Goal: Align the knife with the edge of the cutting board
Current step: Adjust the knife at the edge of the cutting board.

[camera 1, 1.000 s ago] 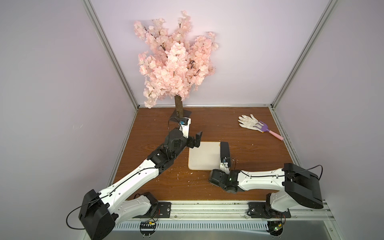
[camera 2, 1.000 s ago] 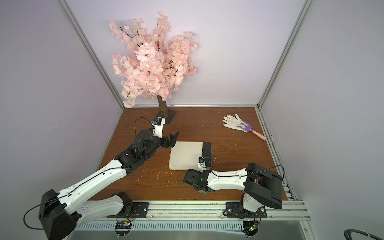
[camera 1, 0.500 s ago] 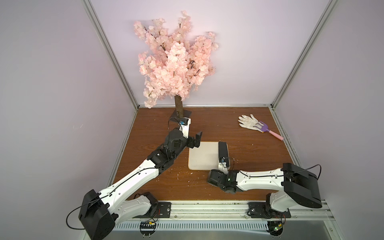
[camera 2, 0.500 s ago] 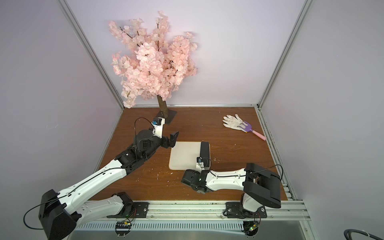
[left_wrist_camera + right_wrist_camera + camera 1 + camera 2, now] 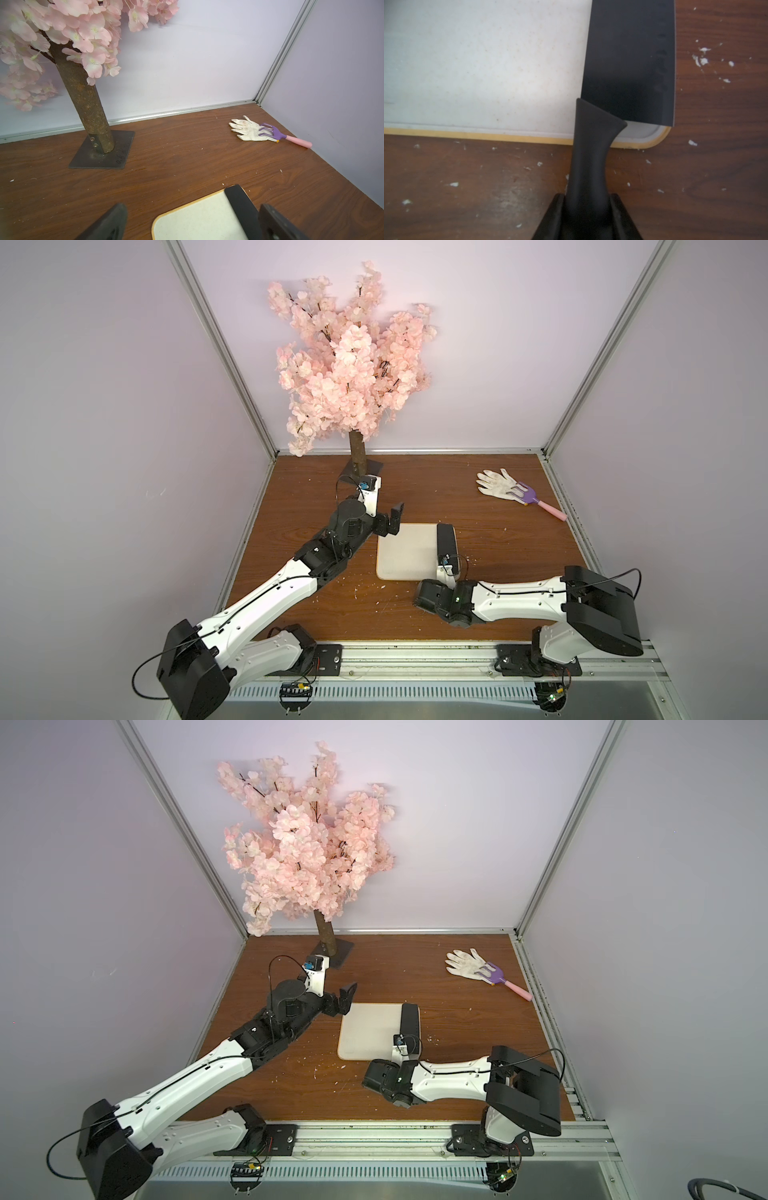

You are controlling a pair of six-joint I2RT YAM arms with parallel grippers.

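Knife (image 5: 629, 62) blade is lying along the cutting board (image 5: 477, 62) edge, right fingers (image 5: 552, 220) clamping its handle; left fingers (image 5: 108, 224) are hanging wide open.

One knife (image 5: 446, 540), one cutting board (image 5: 405, 556), one blossom tree (image 5: 353, 377), one glove (image 5: 496, 485), one toy rake (image 5: 530, 497).

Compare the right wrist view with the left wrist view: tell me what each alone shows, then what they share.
Only the right wrist view: the right tool shut on the handle of the knife, which overhangs the tan-rimmed edge of the cutting board. Only the left wrist view: the left tool, jaws open, the blossom tree on its dark base, a white glove and a purple-and-pink rake. Both: the black blade lying flat along one side of the cream board, on the brown table.
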